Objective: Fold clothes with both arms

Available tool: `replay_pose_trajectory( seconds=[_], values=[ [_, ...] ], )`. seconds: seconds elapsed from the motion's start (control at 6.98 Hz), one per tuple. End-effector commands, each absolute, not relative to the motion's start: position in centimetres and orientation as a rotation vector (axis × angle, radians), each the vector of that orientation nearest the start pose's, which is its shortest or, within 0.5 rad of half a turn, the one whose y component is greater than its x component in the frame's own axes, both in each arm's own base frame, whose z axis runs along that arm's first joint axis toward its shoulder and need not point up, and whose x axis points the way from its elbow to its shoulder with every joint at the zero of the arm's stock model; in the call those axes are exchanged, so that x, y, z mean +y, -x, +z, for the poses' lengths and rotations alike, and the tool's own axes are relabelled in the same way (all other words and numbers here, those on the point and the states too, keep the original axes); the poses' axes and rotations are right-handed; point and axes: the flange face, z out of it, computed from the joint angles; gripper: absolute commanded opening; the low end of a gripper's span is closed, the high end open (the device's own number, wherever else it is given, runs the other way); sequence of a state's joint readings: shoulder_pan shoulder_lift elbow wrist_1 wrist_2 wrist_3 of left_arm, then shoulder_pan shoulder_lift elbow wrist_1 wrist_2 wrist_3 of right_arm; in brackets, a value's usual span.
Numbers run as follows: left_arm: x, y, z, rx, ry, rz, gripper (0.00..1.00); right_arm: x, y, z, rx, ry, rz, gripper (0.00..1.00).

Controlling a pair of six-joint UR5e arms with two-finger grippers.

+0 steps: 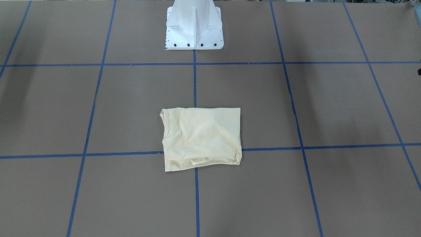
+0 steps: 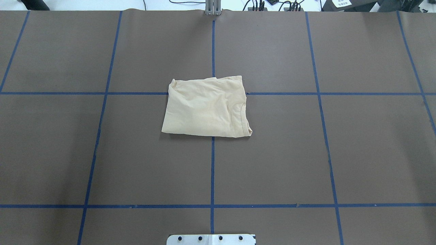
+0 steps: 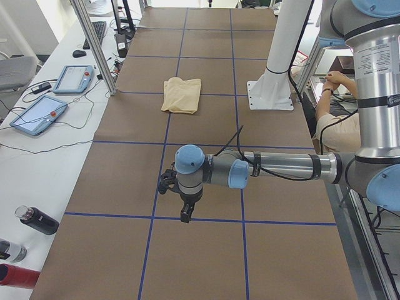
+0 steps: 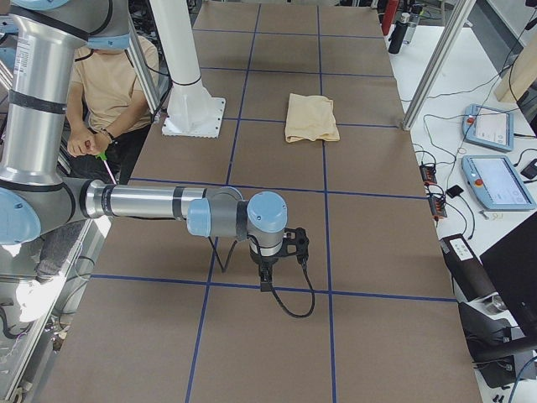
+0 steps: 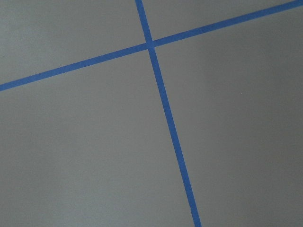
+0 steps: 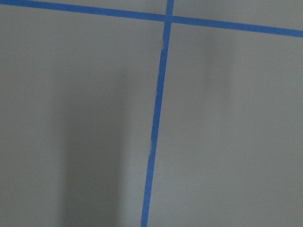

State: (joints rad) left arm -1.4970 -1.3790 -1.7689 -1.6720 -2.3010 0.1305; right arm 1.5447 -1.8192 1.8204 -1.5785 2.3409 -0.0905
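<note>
Brown table [image 2: 136, 153], taped in blue squares: the shirt [image 2: 206, 109] lies folded flat, straight out from the pedestal base [image 1: 194, 33], its long side running crosswise. My left gripper [image 3: 185, 212] and right gripper [image 4: 266, 281] hang well apart from it, one to either side of the base, and neither looks nearer. I cannot tell whether their jaws are apart or together.

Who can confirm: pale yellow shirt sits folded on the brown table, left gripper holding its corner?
Wrong on the gripper. The pale yellow folded shirt does lie on the brown table, but the exterior left view shows the left gripper well away from it.
</note>
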Motion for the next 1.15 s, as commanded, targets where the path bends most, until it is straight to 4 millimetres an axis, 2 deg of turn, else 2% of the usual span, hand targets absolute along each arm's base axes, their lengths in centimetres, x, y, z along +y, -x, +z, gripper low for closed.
replay_pose_trajectory(
  seconds=[0.0,1.0],
  values=[
    [-42.06,4.37,64.04,0.727,-0.129,0.216,1.0,-38.86,-5.38,64.52,-0.77,-0.02,-0.109,1.0],
    [-41.9,5.26,64.61,0.727,-0.129,0.195,1.0,-39.4,-5.37,63.94,-0.77,-0.035,-0.115,1.0]
  ],
)
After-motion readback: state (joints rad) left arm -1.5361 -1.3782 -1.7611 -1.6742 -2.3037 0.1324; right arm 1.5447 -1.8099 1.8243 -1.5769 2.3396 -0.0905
